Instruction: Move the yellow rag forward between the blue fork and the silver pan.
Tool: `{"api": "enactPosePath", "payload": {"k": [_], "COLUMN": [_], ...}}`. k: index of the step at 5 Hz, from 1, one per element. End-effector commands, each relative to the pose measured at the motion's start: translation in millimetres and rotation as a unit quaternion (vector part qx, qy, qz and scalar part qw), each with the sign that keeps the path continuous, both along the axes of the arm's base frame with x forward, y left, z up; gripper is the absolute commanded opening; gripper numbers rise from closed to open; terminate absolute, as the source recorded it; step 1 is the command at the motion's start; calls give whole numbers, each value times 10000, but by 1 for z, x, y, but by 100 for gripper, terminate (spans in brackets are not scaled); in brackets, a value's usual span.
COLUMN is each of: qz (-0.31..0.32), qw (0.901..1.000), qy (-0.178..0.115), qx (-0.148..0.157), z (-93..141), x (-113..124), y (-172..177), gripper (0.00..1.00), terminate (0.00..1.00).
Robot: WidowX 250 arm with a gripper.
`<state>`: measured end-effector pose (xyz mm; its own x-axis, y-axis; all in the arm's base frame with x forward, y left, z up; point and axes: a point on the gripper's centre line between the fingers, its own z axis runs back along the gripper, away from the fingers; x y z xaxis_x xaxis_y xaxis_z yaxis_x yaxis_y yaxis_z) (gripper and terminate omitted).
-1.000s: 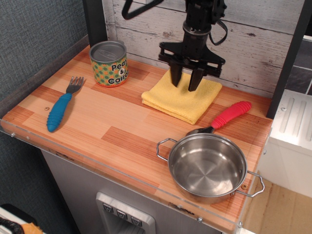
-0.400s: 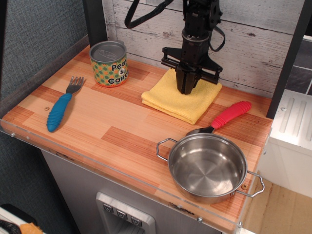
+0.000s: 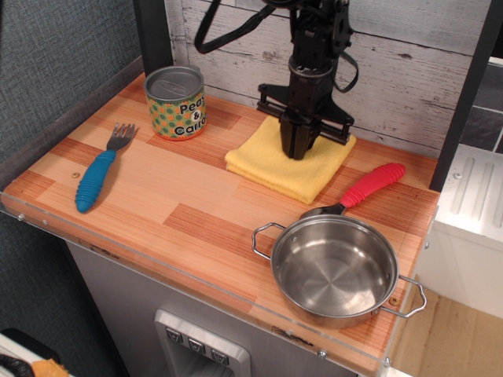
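Note:
The yellow rag (image 3: 275,166) lies folded at the back middle of the wooden counter. My black gripper (image 3: 299,151) stands straight down over the rag's middle, its fingers closed together and pinching the cloth. The blue fork (image 3: 97,176) lies at the left, tines pointing to the back. The silver pan (image 3: 334,269) sits at the front right, empty, with two wire loop handles.
A green-and-yellow printed tin can (image 3: 175,102) stands at the back left, close to the rag. A red-handled utensil (image 3: 364,188) lies between the rag and the pan. A clear lip (image 3: 118,255) runs along the counter's front edge. A white plank wall stands behind.
The gripper's fingers went from spread over the rag to closed on it. The rag has shifted slightly left and its far edge has bunched a little.

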<state>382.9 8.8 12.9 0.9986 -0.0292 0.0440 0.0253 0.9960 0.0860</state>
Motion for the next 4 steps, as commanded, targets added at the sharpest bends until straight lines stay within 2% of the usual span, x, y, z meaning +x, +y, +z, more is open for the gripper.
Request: {"api": "enactPosePath", "payload": {"k": [1,4], "qz": [113,307], "qw": [9999,9991], "qy": [-102,168], "qx": [8,222], "z": [21,14], "x": [-26,-73], "y": [11,44], "gripper": [0,0], "terminate": [0,0]}}
